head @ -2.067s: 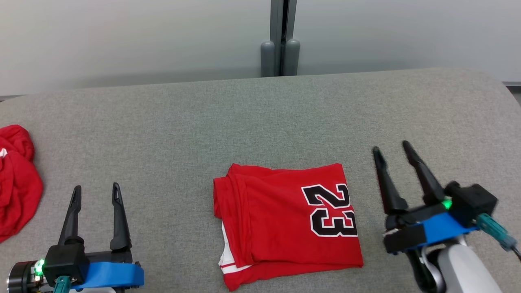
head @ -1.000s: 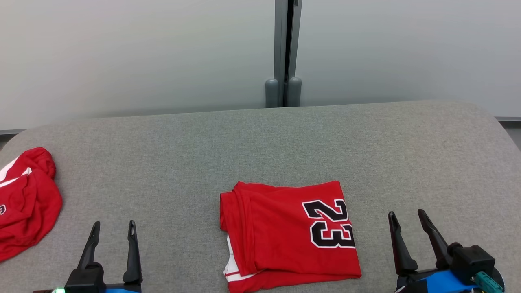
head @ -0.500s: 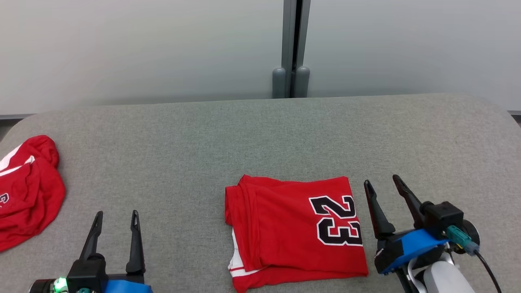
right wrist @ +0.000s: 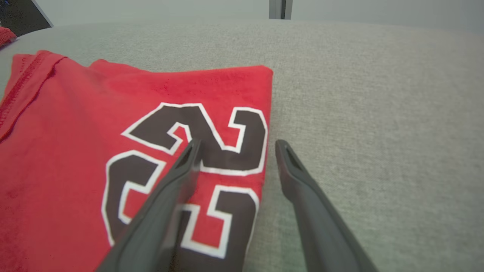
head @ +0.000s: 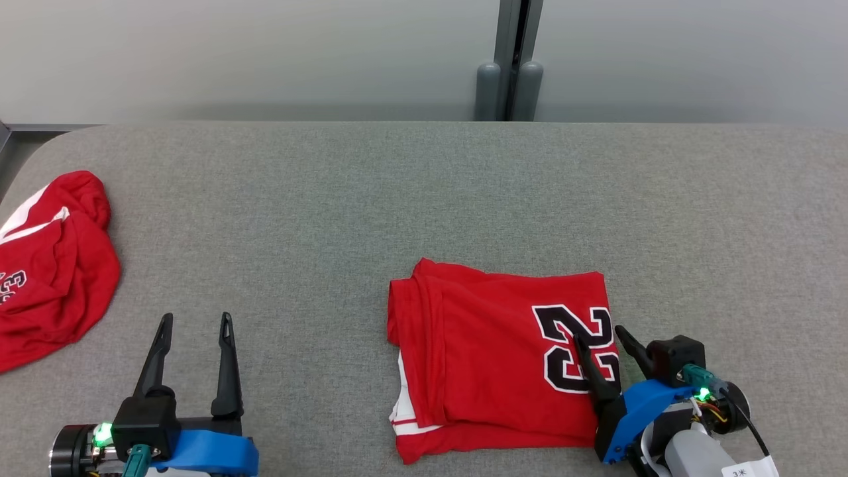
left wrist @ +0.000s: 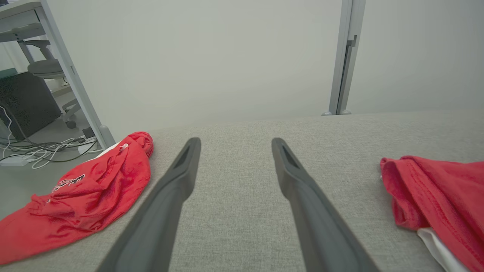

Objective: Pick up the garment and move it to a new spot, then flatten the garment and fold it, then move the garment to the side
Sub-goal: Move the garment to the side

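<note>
Right wrist view: right gripper (right wrist: 238, 142), jaws apart, straddles the garment (right wrist: 68, 124) edge, perhaps touching.

crumpled red garment (head: 53, 265) cut by left edge; right tool (head: 597, 332) covers part of number (head: 553, 317)

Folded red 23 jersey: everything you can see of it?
The red jersey is soft knit, folded into a rough rectangle, black white-edged 23 on top near its right edge, white trim showing at the near-left corner. It lies flat on the grey fabric surface. The open right gripper straddles its right edge; contact unclear.
</note>
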You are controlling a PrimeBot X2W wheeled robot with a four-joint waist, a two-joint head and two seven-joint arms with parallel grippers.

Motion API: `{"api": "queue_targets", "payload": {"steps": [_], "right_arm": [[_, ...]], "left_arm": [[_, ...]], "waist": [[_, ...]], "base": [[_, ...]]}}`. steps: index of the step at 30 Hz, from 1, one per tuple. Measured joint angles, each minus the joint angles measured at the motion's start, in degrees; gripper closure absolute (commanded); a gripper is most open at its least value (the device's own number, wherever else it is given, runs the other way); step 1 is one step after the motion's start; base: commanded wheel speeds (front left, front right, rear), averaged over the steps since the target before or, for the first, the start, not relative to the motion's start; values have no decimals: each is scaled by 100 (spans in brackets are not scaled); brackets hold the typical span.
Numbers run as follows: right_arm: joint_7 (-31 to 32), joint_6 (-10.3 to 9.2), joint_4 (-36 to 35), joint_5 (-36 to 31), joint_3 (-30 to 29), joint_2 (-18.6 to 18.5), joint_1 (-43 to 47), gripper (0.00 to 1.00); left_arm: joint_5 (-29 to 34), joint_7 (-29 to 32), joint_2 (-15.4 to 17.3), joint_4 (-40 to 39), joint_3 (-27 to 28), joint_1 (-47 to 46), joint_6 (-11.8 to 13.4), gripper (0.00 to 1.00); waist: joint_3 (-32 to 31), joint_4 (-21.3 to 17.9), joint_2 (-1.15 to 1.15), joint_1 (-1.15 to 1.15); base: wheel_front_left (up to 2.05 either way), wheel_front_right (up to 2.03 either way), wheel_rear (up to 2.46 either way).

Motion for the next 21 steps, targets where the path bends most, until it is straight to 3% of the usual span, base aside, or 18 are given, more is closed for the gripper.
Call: {"api": "queue_targets", "payload": {"steps": [7,8,9,10,11,21], "right_arm": [[-55,0,449,148,147,60,-57,0],[-55,0,436,176,194,69,-55,8],[-55,-1,412,213,260,71,-48,8],[-56,-1,369,280,336,76,-31,63],[-55,-1,323,350,377,86,-16,100],[-49,0,-339,196,308,1,-213,100]], "left_arm": [[-7,0,-4,15,-3,-57,5,0],[-7,0,-4,18,2,-60,5,0],[-9,0,-4,22,8,-60,7,0],[-16,0,-7,24,10,-62,5,0],[-24,0,-9,27,10,-69,5,0],[-41,0,-30,-152,-3,-192,-1,0]], "waist": [[58,48,0,-1],[59,42,0,-1],[61,34,0,-1],[66,26,0,-1],[71,21,0,-1],[202,-11,0,-1]], "base": [[0,0,0],[0,0,0],[0,0,0],[0,0,0],[0,0,0],[0,0,0]]}}
